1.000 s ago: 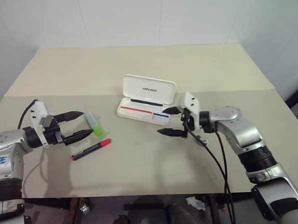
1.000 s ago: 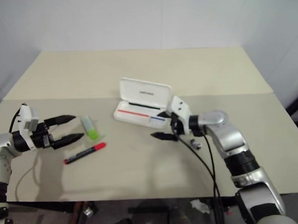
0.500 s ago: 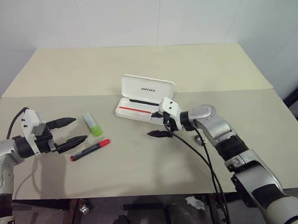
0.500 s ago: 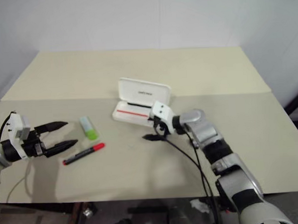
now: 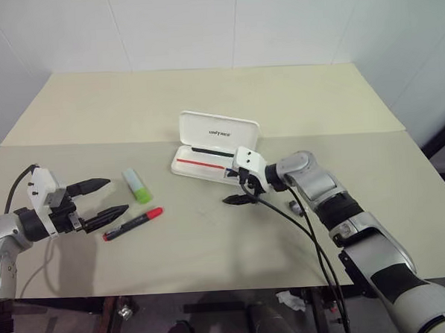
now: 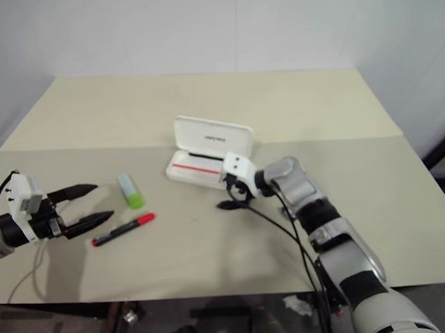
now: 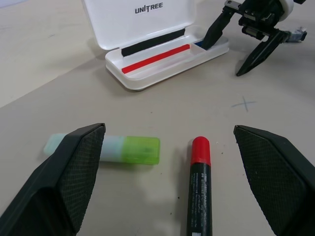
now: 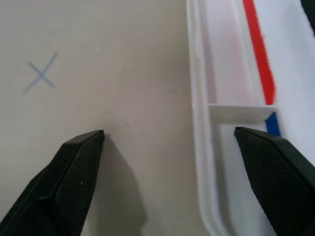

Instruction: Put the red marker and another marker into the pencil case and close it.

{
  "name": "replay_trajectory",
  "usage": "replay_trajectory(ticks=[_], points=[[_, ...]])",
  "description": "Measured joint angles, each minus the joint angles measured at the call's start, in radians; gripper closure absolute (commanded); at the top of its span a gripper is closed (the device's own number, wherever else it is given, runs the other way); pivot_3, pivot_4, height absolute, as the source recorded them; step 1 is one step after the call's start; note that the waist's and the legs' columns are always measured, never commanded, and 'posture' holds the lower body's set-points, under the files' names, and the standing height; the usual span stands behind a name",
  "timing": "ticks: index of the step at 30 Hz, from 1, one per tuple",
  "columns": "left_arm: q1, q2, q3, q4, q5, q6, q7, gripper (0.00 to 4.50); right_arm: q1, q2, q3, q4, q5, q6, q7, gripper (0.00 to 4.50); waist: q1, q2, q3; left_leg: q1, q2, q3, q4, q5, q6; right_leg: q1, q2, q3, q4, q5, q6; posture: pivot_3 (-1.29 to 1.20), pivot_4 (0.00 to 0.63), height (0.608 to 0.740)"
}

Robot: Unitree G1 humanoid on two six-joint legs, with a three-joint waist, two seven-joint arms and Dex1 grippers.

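Note:
The white pencil case [image 5: 208,167] lies open mid-table, its lid [image 5: 218,131] upright and a red and blue stripe inside. To its left lie the lime-green marker [image 5: 137,184] and, nearer the front edge, the red marker [image 5: 134,222], red cap toward the case. My left gripper [image 5: 116,196] is open just left of both markers, nothing between its fingers; the left wrist view shows the green marker [image 7: 123,149] and the red marker [image 7: 199,187] ahead. My right gripper [image 5: 229,187] is open at the case's right end, one finger over the tray [image 8: 202,147], the other over the table.
A black cable [image 5: 301,237] runs from the right wrist across the table and over its front edge. A small grey object [image 5: 294,206] lies right of the case. A faint pencil cross [image 7: 244,103] marks the tabletop in front of the case. White walls stand behind.
My right gripper has moved left and down to the case's right end, staying open. The left gripper has drawn back slightly from the markers. Markers and case have not moved.

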Motion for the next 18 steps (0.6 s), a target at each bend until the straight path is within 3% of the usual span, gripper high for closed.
replay_trajectory(ticks=[11, 18], points=[[0.019, 0.0, 0.003, -0.021, -0.016, 0.007, 0.006, 0.0, -0.034, 0.017, -0.006, 0.037, -0.015, 0.012, -0.016, 4.47, -0.009, 0.0, 0.0, 0.0, 0.0, 0.0, -0.001, 0.0, 0.0, 0.0, 0.0, 0.0, 0.0, 0.0, 0.0, 0.0, 0.15, 0.74], [0.011, 0.0, 0.003, -0.021, -0.016, 0.007, 0.008, 0.0, -0.031, 0.015, -0.007, 0.04, -0.016, -0.032, -0.034, 4.47, -0.018, 0.0, 0.0, 0.0, 0.0, 0.0, -0.001, 0.0, 0.0, 0.0, 0.0, 0.0, 0.0, 0.0, 0.0, 0.0, 0.15, 0.74]])
